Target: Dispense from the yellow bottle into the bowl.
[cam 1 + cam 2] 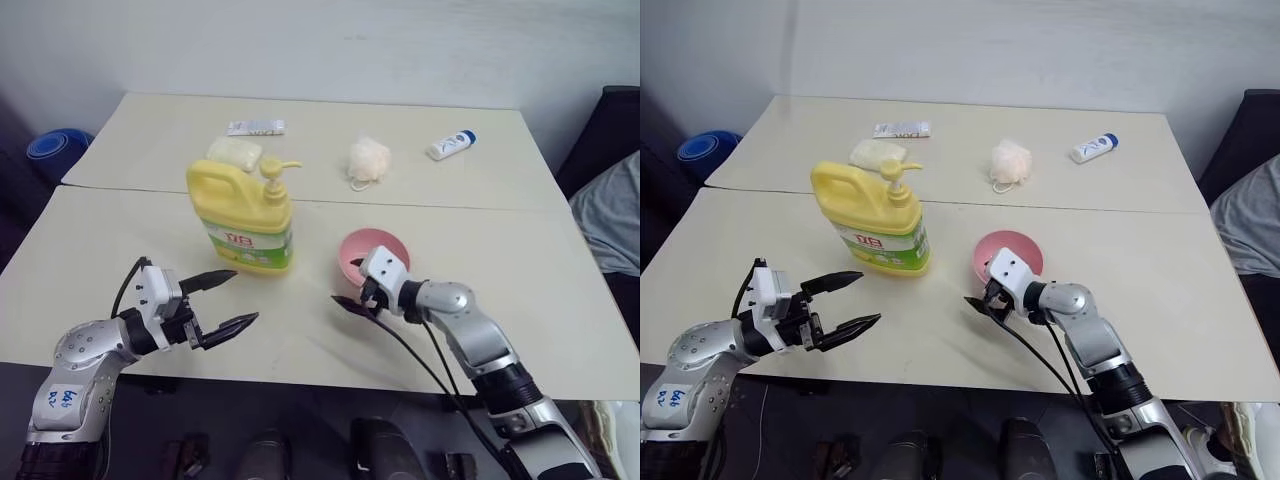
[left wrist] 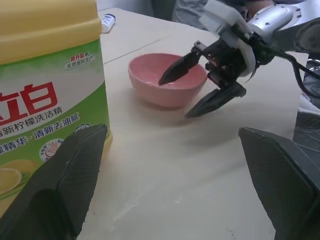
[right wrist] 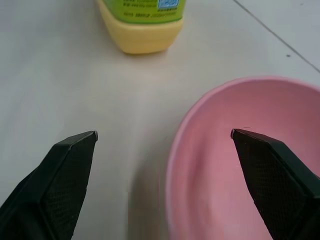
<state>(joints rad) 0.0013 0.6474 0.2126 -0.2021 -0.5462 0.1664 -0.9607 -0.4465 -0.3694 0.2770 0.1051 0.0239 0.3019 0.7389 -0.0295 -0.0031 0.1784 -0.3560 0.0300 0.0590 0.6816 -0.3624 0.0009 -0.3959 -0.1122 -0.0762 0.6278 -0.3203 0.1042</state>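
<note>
The yellow bottle with its pump top stands upright near the middle of the table. To its right sits the pink bowl, upright with nothing in it. My left gripper is open, just in front of the bottle and a little to its left, apart from it and holding nothing. In the left wrist view the bottle shows close beside one finger. My right gripper is open at the bowl's near-left edge. It straddles the rim, one finger over the inside and one outside.
At the back of the table lie a white bath puff, a white-blue tube, a flat packet and a pale pad. A seam crosses the table. Grey cloth lies off the right edge.
</note>
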